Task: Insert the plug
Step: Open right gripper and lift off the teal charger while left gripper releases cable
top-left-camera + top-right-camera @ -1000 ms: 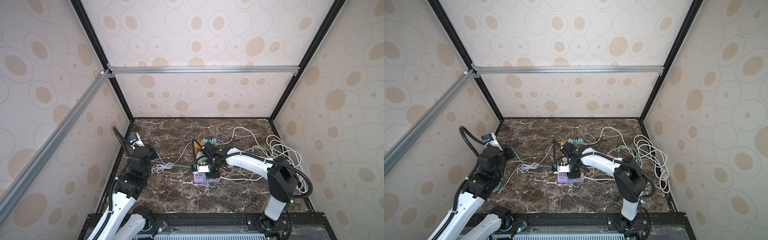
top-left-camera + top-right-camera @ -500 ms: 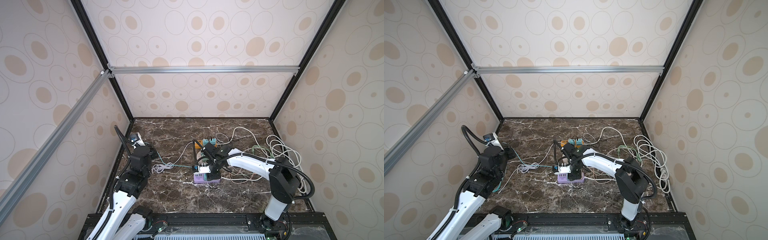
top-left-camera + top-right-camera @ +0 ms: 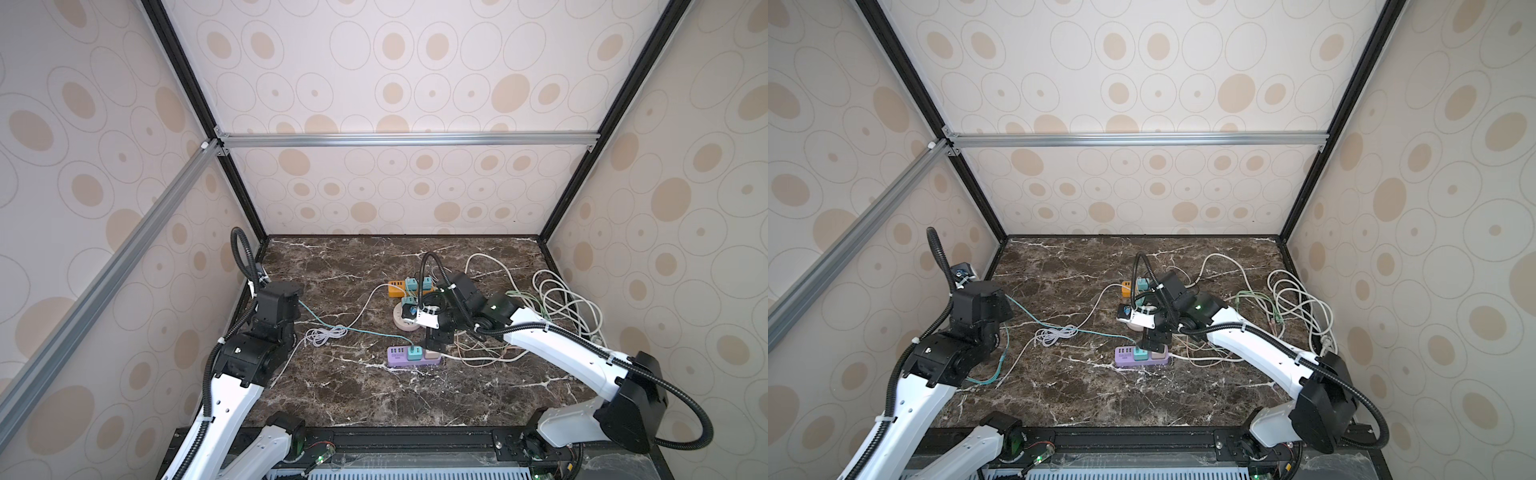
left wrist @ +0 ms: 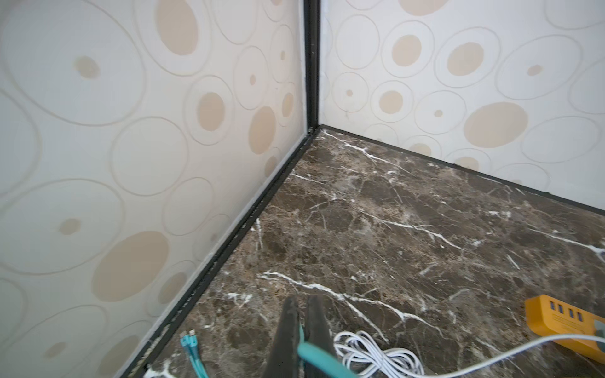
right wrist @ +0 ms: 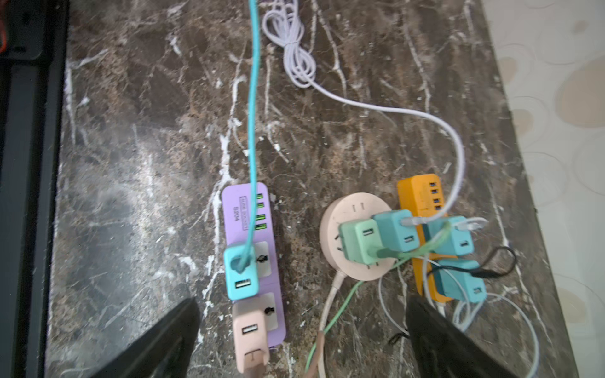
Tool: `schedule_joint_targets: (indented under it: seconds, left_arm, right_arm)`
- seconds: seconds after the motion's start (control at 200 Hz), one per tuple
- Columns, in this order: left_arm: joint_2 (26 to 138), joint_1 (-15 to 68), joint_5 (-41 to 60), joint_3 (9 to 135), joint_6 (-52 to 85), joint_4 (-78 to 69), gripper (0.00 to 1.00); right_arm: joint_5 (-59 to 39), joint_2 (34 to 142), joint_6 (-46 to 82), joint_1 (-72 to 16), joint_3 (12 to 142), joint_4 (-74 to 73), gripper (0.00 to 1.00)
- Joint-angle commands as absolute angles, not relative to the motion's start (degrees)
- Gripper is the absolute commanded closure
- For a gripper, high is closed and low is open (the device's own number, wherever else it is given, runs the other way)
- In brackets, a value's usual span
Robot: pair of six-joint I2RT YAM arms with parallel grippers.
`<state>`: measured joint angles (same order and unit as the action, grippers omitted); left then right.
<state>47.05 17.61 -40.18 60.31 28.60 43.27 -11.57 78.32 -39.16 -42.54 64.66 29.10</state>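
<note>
The pink plug (image 5: 250, 333) sits in the end socket of the purple power strip (image 5: 252, 222), next to a teal plug (image 5: 241, 271) with a teal cable. My right gripper (image 5: 302, 304) hovers over that end of the strip, jaws wide open on either side, touching nothing. Both top views show the same: the pink plug (image 3: 432, 354) stands in the strip (image 3: 1125, 361) under the right gripper (image 3: 434, 343). At the left wall, my left gripper (image 4: 303, 299) is shut on the teal cable (image 4: 317, 355).
A round beige socket (image 5: 347, 216) and an orange strip (image 5: 422, 196), both crowded with teal and green plugs, lie just beyond the purple strip. A coiled white cable (image 3: 322, 334) lies mid-left. Loose white cables (image 3: 561, 303) pile up by the right wall.
My right gripper's jaws have spread wide and let go of the pink plug, which stays seated in the purple strip. The left gripper has stayed shut on the teal cable.
</note>
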Motion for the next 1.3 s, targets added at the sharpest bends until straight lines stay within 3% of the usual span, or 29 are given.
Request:
schedule_joint_targets:
  seconds: [0.0, 0.16, 0.3, 0.335, 0.455, 0.53, 0.66, 0.72, 0.83, 1.075, 1.19, 1.296]
  left_arm:
    - [47.72, 17.23, -46.85, 63.36, 34.79, 59.07, 1.0]
    - [47.87, 17.23, -45.14, 62.0, 36.47, 59.45, 1.0]
    - [50.01, 17.23, -41.08, 58.28, 34.61, 52.14, 1.0]
    - [50.73, 17.23, -40.62, 57.04, 34.38, 50.55, 0.96]
    - [54.11, 17.18, -40.71, 55.85, 33.16, 48.22, 0.51]
    - [55.25, 17.31, -38.8, 56.78, 30.28, 47.72, 0.3]
    - [56.13, 17.3, -32.82, 58.45, 24.9, 48.66, 0.08]
    - [56.86, 17.25, -25.1, 59.78, 20.78, 50.01, 0.02]
    - [59.05, 17.23, -13.49, 64.1, 17.48, 54.72, 0.02]
    - [66.17, 17.23, -1.9, 72.22, 14.0, 64.05, 0.02]
    - [70.21, 17.34, -10.66, 74.44, 17.57, 68.69, 0.02]
    - [68.2, 17.32, -12.19, 73.56, 17.99, 60.65, 0.02]
  right_arm:
    - [-6.73, 74.26, -33.31, -41.17, 60.43, 16.79, 0.02]
    - [2.65, 69.56, -26.9, -40.19, 53.97, 3.13, 0.01]
    - [12.59, 68.33, -23.58, -40.05, 53.75, 2.37, 0.01]
    - [15.04, 67.85, -23.39, -39.99, 53.32, 1.89, 0.01]
    - [24.26, 65.57, -21.97, -39.84, 50.55, -2.07, 0.0]
    - [27.94, 63.86, -20.26, -39.24, 49.28, -3.03, 0.0]
    - [29.44, 60.78, -14.6, -36.72, 47.15, -3.42, 0.01]
    - [29.57, 59.91, -11.69, -35.26, 46.14, -3.92, 0.0]
    - [31.1, 59.13, -7.95, -33.52, 45.01, -4.31, 0.01]
    - [32.7, 59.16, -6.5, -32.72, 43.92, -5.15, 0.0]
    - [33.58, 59.15, -6.58, -32.61, 43.27, -5.52, 0.01]
    - [36.06, 58.99, -5.43, -32.3, 42.08, -7.3, 0.01]
